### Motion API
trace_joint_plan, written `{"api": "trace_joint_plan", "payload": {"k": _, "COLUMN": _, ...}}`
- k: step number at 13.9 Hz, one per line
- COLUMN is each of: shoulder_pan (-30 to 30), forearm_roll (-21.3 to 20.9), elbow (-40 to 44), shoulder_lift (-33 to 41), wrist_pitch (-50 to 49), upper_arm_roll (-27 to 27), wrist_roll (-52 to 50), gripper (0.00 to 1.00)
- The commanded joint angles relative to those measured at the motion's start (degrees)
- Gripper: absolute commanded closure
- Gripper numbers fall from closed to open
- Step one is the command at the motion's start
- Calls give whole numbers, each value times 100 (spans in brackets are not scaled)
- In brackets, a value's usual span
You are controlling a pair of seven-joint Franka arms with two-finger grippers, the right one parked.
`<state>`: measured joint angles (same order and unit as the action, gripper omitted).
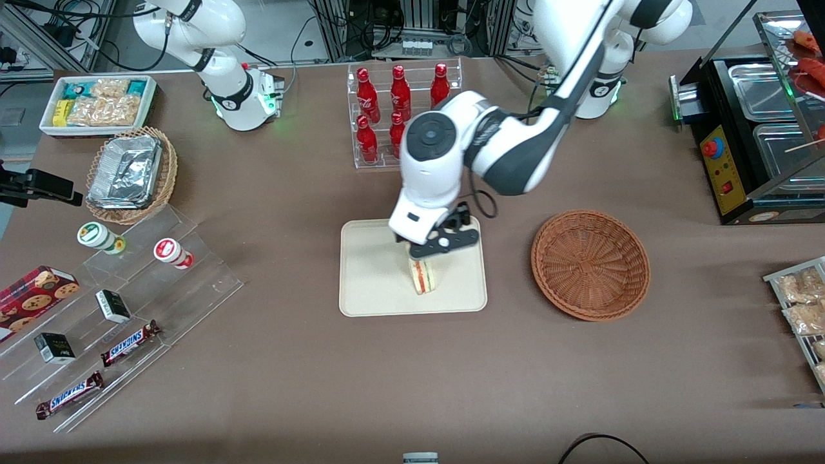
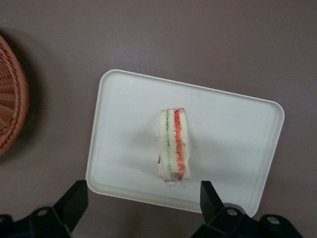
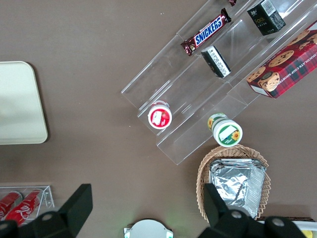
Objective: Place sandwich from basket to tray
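Note:
The sandwich [image 1: 423, 276], a tan bread wedge with red and green filling, stands on its edge on the cream tray [image 1: 374, 274] near the tray's middle. The left wrist view looks straight down on the sandwich [image 2: 173, 146], which rests free on the tray [image 2: 129, 119]. My gripper [image 1: 422, 250] hangs well above the sandwich, open, its black fingers [image 2: 74, 201] spread wide with nothing between them [image 2: 142, 191]. The reddish-brown wicker basket [image 1: 590, 264] lies beside the tray toward the working arm's end of the table and has nothing in it; its rim also shows in the left wrist view [image 2: 10, 104].
A clear rack of red bottles [image 1: 399, 106] stands farther from the front camera than the tray. Clear stepped shelves [image 1: 129, 309] with snack bars and boxes, a light wicker basket of foil containers [image 1: 129, 174] and a white snack bin [image 1: 97, 103] lie toward the parked arm's end. A black food warmer [image 1: 754, 135] stands at the working arm's end.

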<state>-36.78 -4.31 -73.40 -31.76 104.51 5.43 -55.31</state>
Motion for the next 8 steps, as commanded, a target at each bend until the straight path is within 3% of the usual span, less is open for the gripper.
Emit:
{"api": "trace_joint_plan", "payload": {"k": 1, "shoulder_pan": 406, "forearm_roll": -52, "elbow": -307, "shoulder_lift": 485, "wrist_pitch": -438, "upper_arm_roll": -94, "wrist_roll": 484, "gripper": 0}}
{"api": "trace_joint_plan", "payload": {"k": 8, "shoulder_pan": 1751, "forearm_roll": 105, "elbow": -1343, "shoulder_lift": 1347, "wrist_pitch": -466, "upper_arm_roll": -95, "wrist_roll": 2848, "gripper": 0}}
